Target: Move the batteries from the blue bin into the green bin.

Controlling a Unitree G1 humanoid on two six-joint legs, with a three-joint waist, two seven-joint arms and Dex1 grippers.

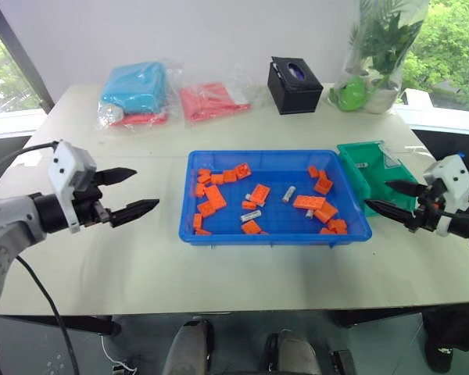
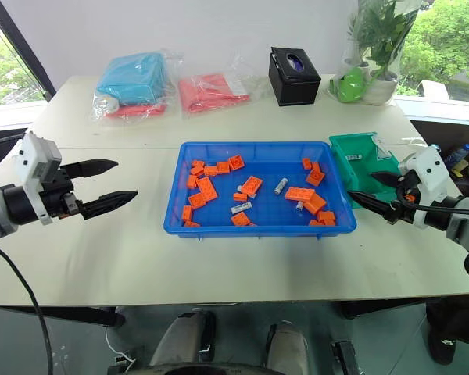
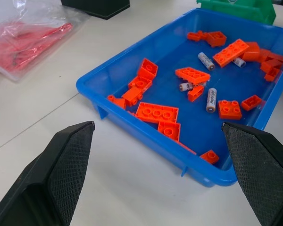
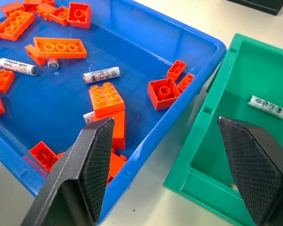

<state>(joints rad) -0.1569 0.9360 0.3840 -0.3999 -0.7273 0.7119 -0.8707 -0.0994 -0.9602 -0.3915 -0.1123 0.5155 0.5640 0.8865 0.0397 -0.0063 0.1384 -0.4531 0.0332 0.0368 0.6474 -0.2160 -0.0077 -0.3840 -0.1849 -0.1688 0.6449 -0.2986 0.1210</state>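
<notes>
The blue bin (image 1: 189,195) sits mid-table and holds many orange bricks (image 1: 215,197) and several silver batteries, such as one (image 1: 251,215) near its front and another (image 1: 288,194) near its middle. Against the blue bin's right side stands the green bin (image 1: 350,168), with one battery (image 4: 269,107) lying inside it. My left gripper (image 1: 144,190) hovers open over the bare table left of the blue bin, holding nothing. Open and empty too, my right gripper (image 1: 377,194) hangs at the front of the green bin, by the blue bin's right front corner.
At the back of the table lie a light-blue package (image 1: 134,90) and a red package (image 1: 211,100) in clear plastic. A black tissue box (image 1: 295,84) and a potted plant (image 1: 379,94) stand there too. The table's front edge (image 1: 219,308) is close.
</notes>
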